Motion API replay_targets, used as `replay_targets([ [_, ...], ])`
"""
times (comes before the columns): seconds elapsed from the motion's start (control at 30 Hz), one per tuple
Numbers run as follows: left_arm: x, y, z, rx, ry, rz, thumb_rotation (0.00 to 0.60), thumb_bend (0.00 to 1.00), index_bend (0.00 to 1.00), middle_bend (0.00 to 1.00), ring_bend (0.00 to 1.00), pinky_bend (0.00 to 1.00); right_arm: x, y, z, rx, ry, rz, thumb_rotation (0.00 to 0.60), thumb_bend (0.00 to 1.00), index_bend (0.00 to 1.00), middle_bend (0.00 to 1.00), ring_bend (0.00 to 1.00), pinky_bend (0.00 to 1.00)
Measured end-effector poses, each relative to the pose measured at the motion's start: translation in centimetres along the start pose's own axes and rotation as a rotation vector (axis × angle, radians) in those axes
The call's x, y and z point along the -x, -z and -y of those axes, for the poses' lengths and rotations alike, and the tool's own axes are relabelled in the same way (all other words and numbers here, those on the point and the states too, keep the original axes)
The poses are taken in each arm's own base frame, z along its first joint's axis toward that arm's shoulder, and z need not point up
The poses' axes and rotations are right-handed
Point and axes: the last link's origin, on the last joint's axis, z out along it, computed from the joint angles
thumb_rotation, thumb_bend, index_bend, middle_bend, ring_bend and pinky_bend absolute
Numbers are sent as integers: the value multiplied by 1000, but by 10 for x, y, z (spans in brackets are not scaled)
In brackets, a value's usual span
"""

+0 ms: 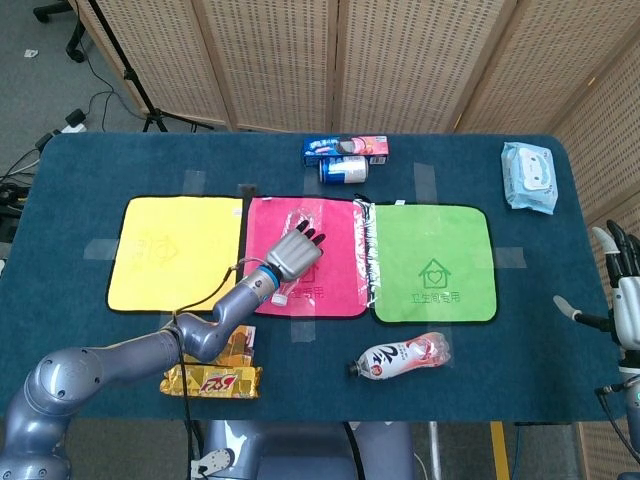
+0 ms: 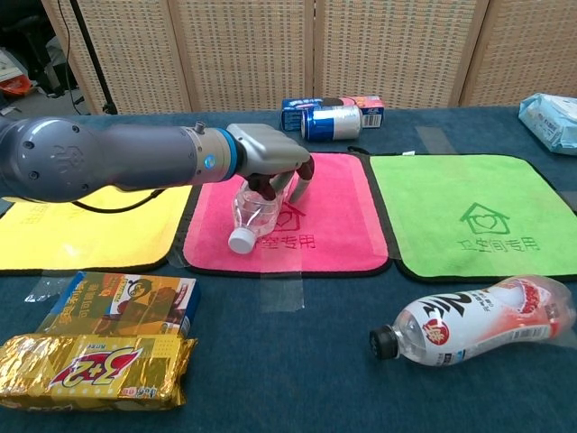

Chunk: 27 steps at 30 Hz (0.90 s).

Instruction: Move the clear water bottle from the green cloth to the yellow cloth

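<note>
The clear water bottle (image 2: 253, 210) lies on the pink cloth (image 2: 335, 216), white cap toward me; the head view shows only its ends (image 1: 301, 216). My left hand (image 2: 267, 162) (image 1: 294, 254) rests on its upper body, thumb on the near side and fingers curled down over the far side. The green cloth (image 1: 435, 262) (image 2: 469, 212) to the right is bare, as is the yellow cloth (image 1: 175, 250) (image 2: 90, 225) to the left. My right hand (image 1: 624, 292) hangs open past the table's right edge.
A red-labelled drink bottle (image 2: 478, 320) (image 1: 400, 357) lies in front of the green cloth. Snack packs (image 2: 90, 370) (image 1: 215, 378) sit front left. A can and blue box (image 1: 345, 160) stand behind the pink cloth; a wipes pack (image 1: 528, 176) lies at the back right.
</note>
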Motion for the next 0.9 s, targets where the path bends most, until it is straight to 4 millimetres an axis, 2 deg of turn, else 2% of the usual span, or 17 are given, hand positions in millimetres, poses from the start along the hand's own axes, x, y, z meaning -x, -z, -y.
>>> replay_targets([
  [0.4,3,8,10,-50,-169,78,600,1000,543,276,171,133,-1,0,0,3,-3,-4,600,0,0,0,0,0],
  [0.9,1,32,49,-174,-413,144,600,1000,547,276,171,133,1,0,1,6,-2,3,600,0,0,0,0,0],
])
